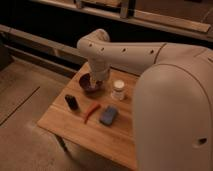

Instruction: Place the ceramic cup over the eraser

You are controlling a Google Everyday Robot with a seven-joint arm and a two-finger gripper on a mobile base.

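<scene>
The white ceramic cup (119, 90) stands upright near the back of the wooden table (65, 125). The small black eraser (71, 102) lies at the table's left side, well apart from the cup. My gripper (97, 83) hangs at the end of the white arm, over the dark maroon bowl (89, 86), which lies between the eraser and the cup. The gripper is to the left of the cup and behind and right of the eraser. It holds nothing that I can see.
A thin red-orange stick (91, 112) and a flat blue-grey pad (108, 116) lie in the middle of the table. My large white arm body (170, 105) covers the table's right side. Dark floor lies to the left, a dark rail behind.
</scene>
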